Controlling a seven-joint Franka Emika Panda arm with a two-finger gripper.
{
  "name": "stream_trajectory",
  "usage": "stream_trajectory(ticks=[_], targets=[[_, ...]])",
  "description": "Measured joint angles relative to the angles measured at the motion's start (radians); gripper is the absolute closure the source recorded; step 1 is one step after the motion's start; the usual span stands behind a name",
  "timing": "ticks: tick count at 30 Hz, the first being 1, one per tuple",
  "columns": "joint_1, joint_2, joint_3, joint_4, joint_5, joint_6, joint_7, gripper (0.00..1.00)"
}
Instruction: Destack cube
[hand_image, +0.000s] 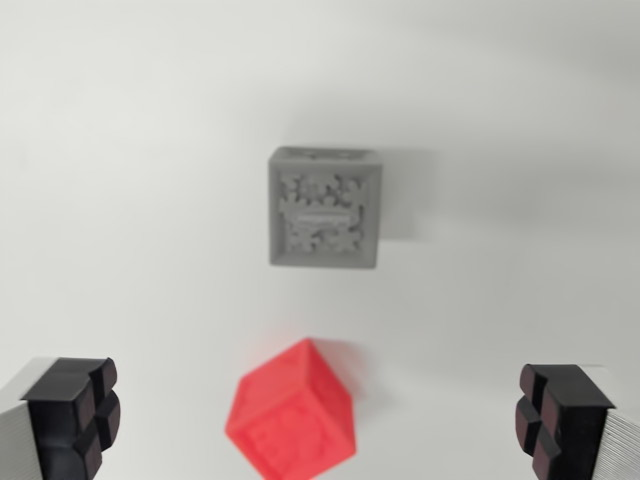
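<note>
Two cubes lie on a plain white worktop (120, 180), seen from above through the wrist view. Listed left to right:

Left finger (75, 415) of the end effector (320, 420): black, ribbed pad, at the lower left corner of the view, holding nothing.

Red cube (293, 410): low in the view, between the two fingers but touching neither; turned so that one corner points up the picture; resting directly on the worktop, its lower edge cut by the frame.

Grey cube (325, 207): near the centre, square to the view, with a raised pattern on its top face, too blurred to read; set apart from the red cube, with bare worktop between them. Neither cube sits on the other.

Right finger (560, 420): black, matching the left, at the lower right corner.

End effector condition: fingers spread wide apart, empty.
</note>
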Motion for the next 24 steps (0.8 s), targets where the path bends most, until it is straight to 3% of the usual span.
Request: stream_trajectory(ticks=[24], targets=[[0.000, -0.096, 0.000, 0.082, 0.000, -0.178, -0.001, 0.00]])
